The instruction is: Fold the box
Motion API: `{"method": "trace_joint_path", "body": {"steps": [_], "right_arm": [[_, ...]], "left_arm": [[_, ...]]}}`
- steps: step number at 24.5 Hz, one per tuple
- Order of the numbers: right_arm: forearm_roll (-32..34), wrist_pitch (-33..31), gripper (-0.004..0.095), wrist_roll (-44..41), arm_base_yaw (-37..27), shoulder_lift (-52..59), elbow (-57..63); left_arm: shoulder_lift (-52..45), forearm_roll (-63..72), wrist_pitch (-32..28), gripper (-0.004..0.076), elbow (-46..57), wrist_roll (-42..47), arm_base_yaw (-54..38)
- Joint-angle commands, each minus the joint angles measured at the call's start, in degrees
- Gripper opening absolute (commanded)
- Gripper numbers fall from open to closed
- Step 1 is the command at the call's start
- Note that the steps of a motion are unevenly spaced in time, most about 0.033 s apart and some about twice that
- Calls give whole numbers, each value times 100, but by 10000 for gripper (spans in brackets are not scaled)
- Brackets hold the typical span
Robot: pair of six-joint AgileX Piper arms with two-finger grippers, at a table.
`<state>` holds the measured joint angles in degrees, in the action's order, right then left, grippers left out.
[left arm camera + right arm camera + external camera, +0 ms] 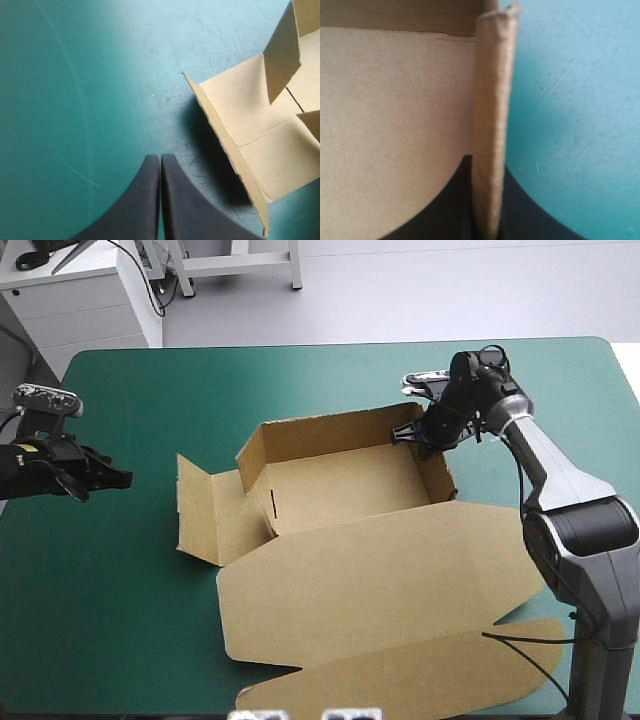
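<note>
Here, the right end effector (486, 167) nips the box's right-hand wall (440, 475) between its two black fingers, one inside the tray and one outside, close to the far right corner. That single brown box (340, 485) sits in the middle of the worktop (150, 390) as an open tray. Its far wall and right-hand wall stand upright, while the left side panel (205, 515) is spread outward, unfolded. Its one lid (380, 580) lies flat toward the near edge and ends in a rounded tuck flap (430, 680). The left end effector (160, 162) has both fingers pressed together into one point. It holds nothing, over the bare teal-green cover (75, 100), apart from the left side panel.
</note>
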<state>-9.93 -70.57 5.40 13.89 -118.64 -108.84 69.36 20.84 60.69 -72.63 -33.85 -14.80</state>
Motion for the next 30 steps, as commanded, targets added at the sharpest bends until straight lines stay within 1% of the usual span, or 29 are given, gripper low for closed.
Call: {"method": "trace_joint_path", "body": {"steps": [1,5,8,10,15,21,25,28,30], "right_arm": [[-117,-95,-19,288,-33,636,-164],[-196,-95,-19,473,-274,1198,-164],[-812,-95,-19,633,-663,1642,-153],[-1209,-95,-19,801,-922,2013,-121],[-1072,-95,-19,809,-1019,2680,-120],[-1036,-95,-19,846,-1019,3171,-120],[-1009,-95,-19,846,-1019,3353,-120],[-1020,-95,-19,801,-1019,3438,-120],[-1115,-95,-19,805,-1019,3443,-120]], "left_arm": [[-121,147,-256,-8,-144,15,-8],[-121,81,-256,-8,-144,15,-8],[-121,-219,-301,-8,-144,15,-8],[-121,-229,-490,-8,-144,61,-8],[-121,-193,-980,-8,-144,388,-8],[-113,-139,-1289,-8,-120,512,-8],[-4,-31,-1204,-8,-95,658,-8],[184,360,-1164,-8,-87,730,-8],[361,844,-1035,-8,-87,720,-8]]}}
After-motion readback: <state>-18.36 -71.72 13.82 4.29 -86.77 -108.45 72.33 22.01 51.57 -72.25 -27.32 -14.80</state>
